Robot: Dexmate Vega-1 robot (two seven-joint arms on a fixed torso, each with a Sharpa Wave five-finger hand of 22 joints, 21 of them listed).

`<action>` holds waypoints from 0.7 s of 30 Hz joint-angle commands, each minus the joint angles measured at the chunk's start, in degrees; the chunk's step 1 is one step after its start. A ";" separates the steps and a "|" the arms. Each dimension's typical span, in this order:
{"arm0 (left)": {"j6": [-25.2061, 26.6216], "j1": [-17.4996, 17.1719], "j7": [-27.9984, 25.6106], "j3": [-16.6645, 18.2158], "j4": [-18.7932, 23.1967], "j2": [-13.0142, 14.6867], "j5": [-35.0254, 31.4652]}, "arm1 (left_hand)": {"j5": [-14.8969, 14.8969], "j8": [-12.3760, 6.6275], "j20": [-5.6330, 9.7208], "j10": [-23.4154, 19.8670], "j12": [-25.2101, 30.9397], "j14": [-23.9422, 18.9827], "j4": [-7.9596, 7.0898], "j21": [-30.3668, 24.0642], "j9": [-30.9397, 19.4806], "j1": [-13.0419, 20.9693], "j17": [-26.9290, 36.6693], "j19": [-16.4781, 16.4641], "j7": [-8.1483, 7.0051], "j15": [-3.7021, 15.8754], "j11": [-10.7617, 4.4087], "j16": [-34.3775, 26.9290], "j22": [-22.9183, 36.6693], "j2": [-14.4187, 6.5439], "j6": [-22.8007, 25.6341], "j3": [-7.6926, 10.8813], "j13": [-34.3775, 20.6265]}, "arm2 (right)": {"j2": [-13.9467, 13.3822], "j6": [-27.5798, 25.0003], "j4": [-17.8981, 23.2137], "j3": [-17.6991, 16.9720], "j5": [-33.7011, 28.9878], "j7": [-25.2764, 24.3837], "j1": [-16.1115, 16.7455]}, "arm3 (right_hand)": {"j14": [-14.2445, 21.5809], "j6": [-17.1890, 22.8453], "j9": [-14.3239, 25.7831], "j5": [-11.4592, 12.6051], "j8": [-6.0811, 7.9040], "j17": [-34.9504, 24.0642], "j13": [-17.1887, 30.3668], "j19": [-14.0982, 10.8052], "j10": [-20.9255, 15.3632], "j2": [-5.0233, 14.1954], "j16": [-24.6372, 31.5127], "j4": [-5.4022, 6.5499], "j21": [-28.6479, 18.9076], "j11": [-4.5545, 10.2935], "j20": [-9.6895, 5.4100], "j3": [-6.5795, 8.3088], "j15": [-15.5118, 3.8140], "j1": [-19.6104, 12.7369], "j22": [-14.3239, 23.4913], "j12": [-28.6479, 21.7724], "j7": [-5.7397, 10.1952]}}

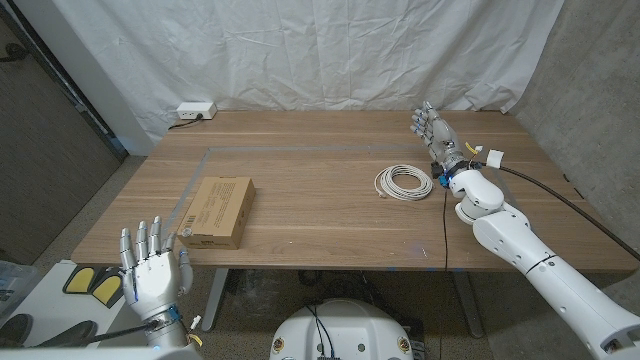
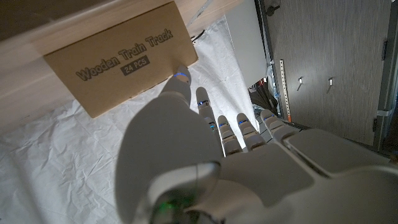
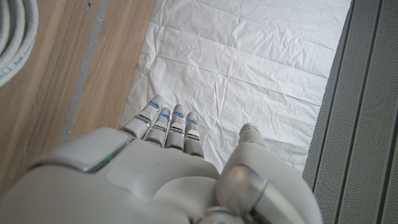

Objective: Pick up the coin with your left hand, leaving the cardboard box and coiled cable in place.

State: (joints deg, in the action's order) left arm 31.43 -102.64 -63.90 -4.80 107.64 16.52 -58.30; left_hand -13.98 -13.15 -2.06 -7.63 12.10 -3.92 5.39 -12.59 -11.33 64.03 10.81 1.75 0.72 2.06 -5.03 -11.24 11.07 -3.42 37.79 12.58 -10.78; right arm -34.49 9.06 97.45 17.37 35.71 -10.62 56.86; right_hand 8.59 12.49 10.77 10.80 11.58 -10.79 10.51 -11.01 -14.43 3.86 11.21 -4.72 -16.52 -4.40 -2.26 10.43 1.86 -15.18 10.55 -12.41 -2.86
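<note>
Head view: the left robot hand [image 1: 152, 268] is raised at the near left corner of the desk [image 1: 320, 225], just off its front edge. Its fingers [image 1: 142, 238] point up and are spread apart, and it holds nothing. The nearest thing to it is the box [image 1: 215, 211], which lies flat on the desk just beyond and slightly to the right, apart from the fingertips. The coin cannot be made out on the wood in any view, so its place relative to this hand cannot be told.

Left wrist view shows the left robot hand [image 2: 205, 162] from behind, fingers straight and empty. The box [image 2: 118, 59] lies past the fingertips at the desk's edge, and its side reads "Wooden Train Track 24 PCS".

Further right, the cable [image 1: 404, 182] lies in a flat white coil on the right half of the desk, well apart from the box. Just beyond it the right robot hand [image 1: 437, 133] stands over the desk, fingers stretched out and grasping nothing. Right wrist view shows the right robot hand [image 3: 155, 168] with straight fingers and the thumb set off to the side, the cable [image 3: 15, 37] at the picture's edge on the desk [image 3: 74, 62].

A grey tape line [image 1: 300, 150] runs across the far part of the desk. A white power strip [image 1: 195, 110] sits at the far left corner, against a white cloth [image 1: 300, 50].
</note>
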 commanded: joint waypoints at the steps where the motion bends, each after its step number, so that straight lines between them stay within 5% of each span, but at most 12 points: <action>1: -6.25 1.72 -0.10 3.70 -2.93 -5.63 -3.23 | -0.06 -0.18 -0.06 -0.58 0.29 -0.46 0.15 -0.44 -0.34 0.18 0.11 -0.38 -0.24 1.49 -0.17 -0.35 0.11 -0.69 0.21 0.16 -0.23 | 0.28 0.93 -0.42 -0.02 -0.04 0.14 0.39 | 0.24 0.47 0.16 0.17 -0.24 -0.19 0.22 -0.53 -0.64 0.09 -0.14 -0.14 0.20 -0.03 -0.83 -0.03 0.18 0.23 0.06 -0.10 -0.13; 17: -1.21 4.74 -0.10 -1.75 -3.54 1.67 2.33 | -0.03 -0.07 -0.29 -0.75 0.20 -0.53 0.26 -0.38 -0.39 0.30 0.12 -0.22 -0.34 1.32 -0.09 -0.26 0.12 -0.74 0.06 0.20 -0.24 | 0.42 1.08 -0.77 -0.08 0.09 0.12 0.46 | 0.25 0.44 0.16 0.18 -0.26 -0.19 0.22 -0.66 -0.65 0.10 -0.14 -0.18 0.35 0.04 -0.88 -0.04 0.20 0.25 0.07 -0.09 -0.11; 21: -1.93 5.30 -0.10 -1.75 -4.10 1.53 2.39 | -0.02 -0.07 -0.33 -0.76 0.17 -0.53 0.28 -0.34 -0.40 0.32 0.12 -0.09 -0.41 1.35 -0.19 -0.24 0.12 -0.76 0.09 0.21 -0.24 | 0.41 1.09 -0.77 -0.13 0.08 0.02 0.55 | 0.22 0.48 0.16 0.18 -0.25 -0.18 0.23 -0.67 -0.61 0.11 -0.16 -0.19 0.39 0.07 -0.88 -0.05 0.14 0.25 0.07 -0.07 -0.11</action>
State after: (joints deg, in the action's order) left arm 28.42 -99.35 -63.98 -4.51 104.59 15.63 -58.11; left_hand -13.98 -13.14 -2.06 -7.94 12.10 -3.92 5.38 -12.59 -11.61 64.34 10.80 1.76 0.72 2.06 -5.33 -11.24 11.06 -3.72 37.79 12.58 -10.78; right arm -34.21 9.94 96.97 17.29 35.73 -10.51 57.24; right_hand 8.59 12.49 10.77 10.80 11.58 -10.79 10.51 -11.21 -14.43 3.86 11.21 -4.72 -16.30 -4.40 -2.05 10.43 1.85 -15.18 10.53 -12.41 -2.86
